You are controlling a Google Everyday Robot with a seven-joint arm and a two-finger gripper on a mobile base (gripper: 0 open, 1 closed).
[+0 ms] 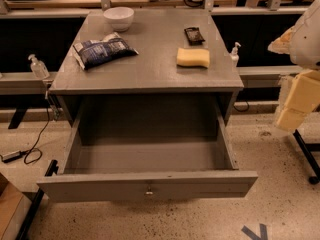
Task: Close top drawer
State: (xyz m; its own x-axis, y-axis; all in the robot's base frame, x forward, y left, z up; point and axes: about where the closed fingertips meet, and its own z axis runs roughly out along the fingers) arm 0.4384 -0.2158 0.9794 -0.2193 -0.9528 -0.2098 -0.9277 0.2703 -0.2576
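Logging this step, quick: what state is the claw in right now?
Claw: fully open. It hangs at the right edge of the view, beside the cabinet, clear of the pulled-out top drawer.

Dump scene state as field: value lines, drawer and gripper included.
top drawer: pulled far out, inside looks empty
knob: centre of front panel, nothing touching it
gripper: right edge of view, beside the cabinet, apart from the drawer
cabinet top: white bowl, blue bag, yellow sponge, small black item
task status: drawer not yet closed
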